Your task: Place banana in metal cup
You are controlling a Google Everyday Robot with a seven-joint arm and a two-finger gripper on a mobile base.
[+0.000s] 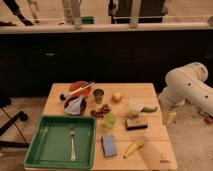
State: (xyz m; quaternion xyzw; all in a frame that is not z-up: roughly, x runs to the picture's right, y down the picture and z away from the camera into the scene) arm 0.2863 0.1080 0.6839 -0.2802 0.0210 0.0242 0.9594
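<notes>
The small yellow banana (134, 146) lies on the wooden table (155, 150) near the front right, just right of the blue sponge (109, 145). The dark metal cup (98, 95) stands upright at the back middle of the table. My white arm (187, 85) comes in from the right. The gripper (169, 117) hangs high beside the table's right edge, apart from both the banana and the cup and holding neither.
A green tray (35, 150) with a fork (72, 142) sits front left. A red bowl (79, 89), a dark bowl with blue cloth (75, 105), a light green cup (109, 120), a white cup (135, 105), a green curved piece (149, 108), a dark block (136, 124) and a round fruit (117, 97) crowd the middle.
</notes>
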